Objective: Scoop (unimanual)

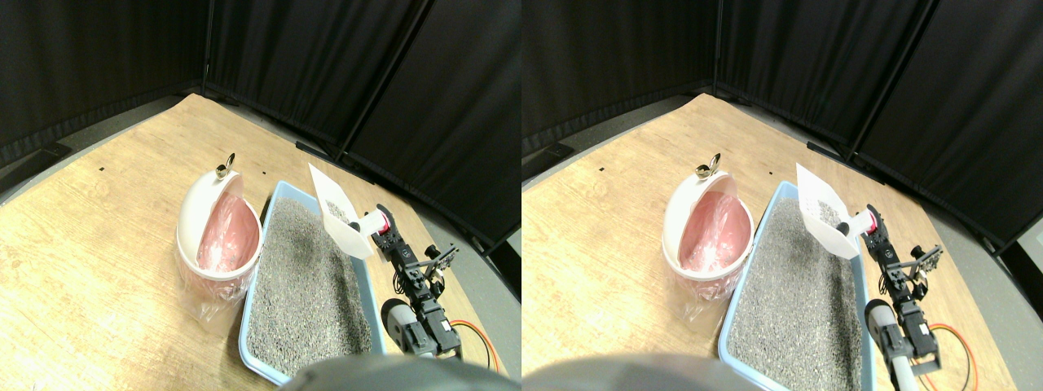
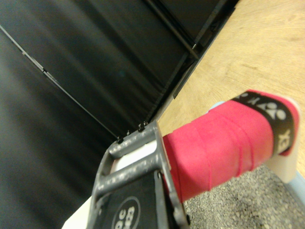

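Your right gripper (image 1: 383, 230) is clamped on the red-wrapped handle (image 1: 376, 220) of the white scoop (image 1: 338, 213); in the wrist view you see the dark jaw frame pressed against the red wrap (image 2: 219, 150). You hold the scoop raised above the far right part of the blue tray (image 1: 254, 297), with its blade tilted up toward the curtains (image 1: 342, 65). You can see no grey grains on the inner face of the scoop.

You find the tray on the wooden floor (image 1: 106, 244), and it is filled with grey litter (image 1: 305, 285) nearly to the rim. You cannot tell from these views if the scoop touches the litter; it looks lifted free.

Just beside the tray, on its left, stands a white bin (image 1: 200, 216) with a pink bag (image 1: 224, 236) inside. Its swing lid is tipped open, so you look into the pink lining. A small metal clip (image 1: 225, 167) sits on the far edge of the bin.

Behind your arm, orange cables (image 1: 481, 338) lie on the floor at the lower right.
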Robot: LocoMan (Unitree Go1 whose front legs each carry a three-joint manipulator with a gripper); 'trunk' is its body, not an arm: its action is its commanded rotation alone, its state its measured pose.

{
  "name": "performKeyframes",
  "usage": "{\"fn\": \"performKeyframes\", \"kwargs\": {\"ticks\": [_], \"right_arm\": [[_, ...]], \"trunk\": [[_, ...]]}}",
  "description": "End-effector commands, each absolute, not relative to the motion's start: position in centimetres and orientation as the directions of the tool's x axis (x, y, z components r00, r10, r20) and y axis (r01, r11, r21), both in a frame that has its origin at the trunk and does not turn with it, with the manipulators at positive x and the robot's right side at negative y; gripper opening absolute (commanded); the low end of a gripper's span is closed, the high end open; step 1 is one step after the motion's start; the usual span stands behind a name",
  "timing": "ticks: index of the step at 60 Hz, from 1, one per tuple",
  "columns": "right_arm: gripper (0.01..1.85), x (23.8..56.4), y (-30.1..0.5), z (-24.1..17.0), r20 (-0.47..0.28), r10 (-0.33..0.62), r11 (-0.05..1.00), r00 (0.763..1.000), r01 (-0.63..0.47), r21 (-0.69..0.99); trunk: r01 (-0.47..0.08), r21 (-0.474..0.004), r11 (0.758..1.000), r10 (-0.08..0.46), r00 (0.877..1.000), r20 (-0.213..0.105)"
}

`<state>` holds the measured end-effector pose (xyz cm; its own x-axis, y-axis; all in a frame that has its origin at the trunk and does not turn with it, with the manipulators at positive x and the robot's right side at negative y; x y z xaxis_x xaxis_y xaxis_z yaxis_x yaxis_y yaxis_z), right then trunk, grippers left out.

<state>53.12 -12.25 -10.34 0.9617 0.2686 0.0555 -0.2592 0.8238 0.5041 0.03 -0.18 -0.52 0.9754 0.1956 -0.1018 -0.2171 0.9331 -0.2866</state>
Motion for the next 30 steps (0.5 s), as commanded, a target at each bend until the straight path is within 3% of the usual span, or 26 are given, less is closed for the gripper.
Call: {"fn": "performKeyframes", "kwargs": {"ticks": [1, 17, 27, 30], "right_arm": [[0.06, 53.1, -11.9, -8.7, 0.155, 0.325, 0.873, 0.933, -0.359, 0.330], [0.06, 53.2, -11.4, -8.0, 0.133, 0.336, 0.904, 0.932, -0.359, 0.231], [0.06, 53.2, -10.7, -7.6, 0.116, 0.374, 0.909, 0.920, -0.389, 0.152], [0.06, 53.3, -10.4, -7.5, 0.115, 0.401, 0.910, 0.909, -0.409, 0.061]], "trunk": [[-0.236, -0.302, 0.923, 0.214, 0.971, -0.107], [-0.255, -0.313, 0.915, 0.230, 0.966, -0.114], [-0.276, -0.323, 0.905, 0.249, 0.961, -0.122], [-0.276, -0.323, 0.905, 0.249, 0.961, -0.122]]}}
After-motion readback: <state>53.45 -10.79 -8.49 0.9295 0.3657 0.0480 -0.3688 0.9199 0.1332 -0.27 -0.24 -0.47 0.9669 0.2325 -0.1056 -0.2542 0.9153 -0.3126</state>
